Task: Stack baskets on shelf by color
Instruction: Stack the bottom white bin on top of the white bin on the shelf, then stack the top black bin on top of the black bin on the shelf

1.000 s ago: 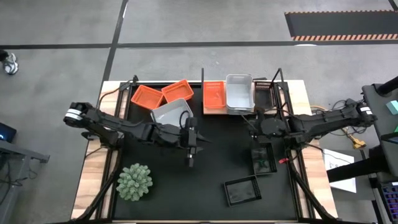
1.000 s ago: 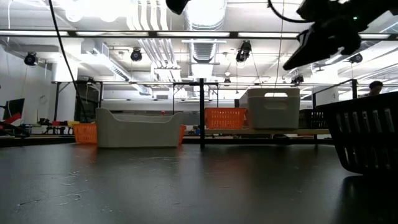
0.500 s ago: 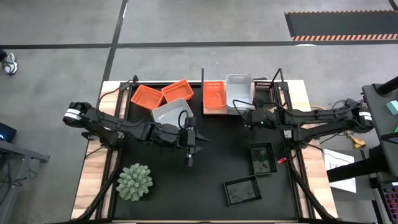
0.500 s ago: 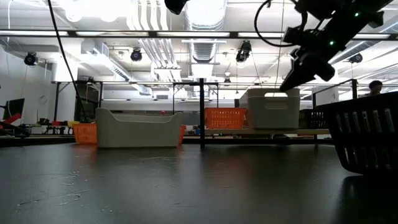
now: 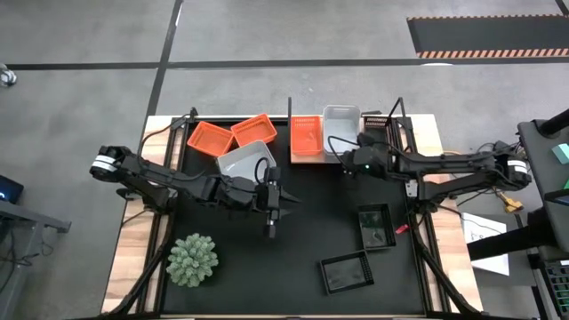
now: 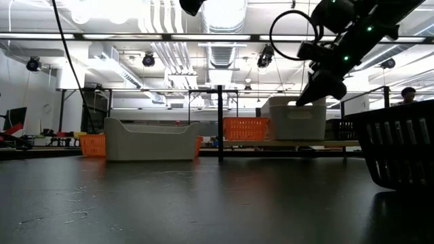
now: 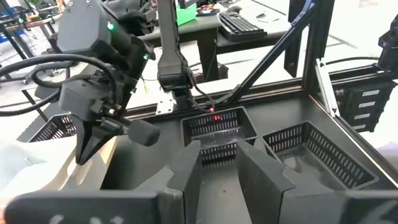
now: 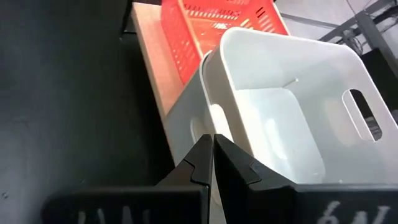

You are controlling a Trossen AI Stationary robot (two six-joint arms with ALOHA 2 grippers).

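Note:
On the wooden shelf (image 5: 297, 156) at the far edge stand an orange basket (image 5: 306, 138), a white basket (image 5: 341, 132) and a black basket (image 5: 375, 133). My right gripper (image 5: 345, 164) is shut, its tips at the middle of that white basket's near side, just below the rim. My left gripper (image 5: 272, 231) is open and empty above the mat at mid-table. Beside it on the mat sit another white basket (image 5: 246, 160) and two orange baskets (image 5: 211, 138). Two black baskets (image 5: 374, 227) rest on the mat at the near right. My right gripper's shut fingertips (image 8: 202, 155) stand at the outer wall of the white basket near the middle of its near side, coming slanting from above and the near side. I cannot tell whether they touch the wall. The basket stands upright on the shelf.
A green spiky plant (image 5: 193, 260) stands at the near left. Thin black shelf posts (image 5: 291, 111) rise at the far edge. A second black basket (image 5: 345, 271) lies near the front. The black mat (image 5: 311, 213) is bare between the arms.
My right gripper has gone toward the table's left and far edge and down, from above the right-hand black basket to the middle of the near side of the white basket on the shelf. The baskets have stayed in place.

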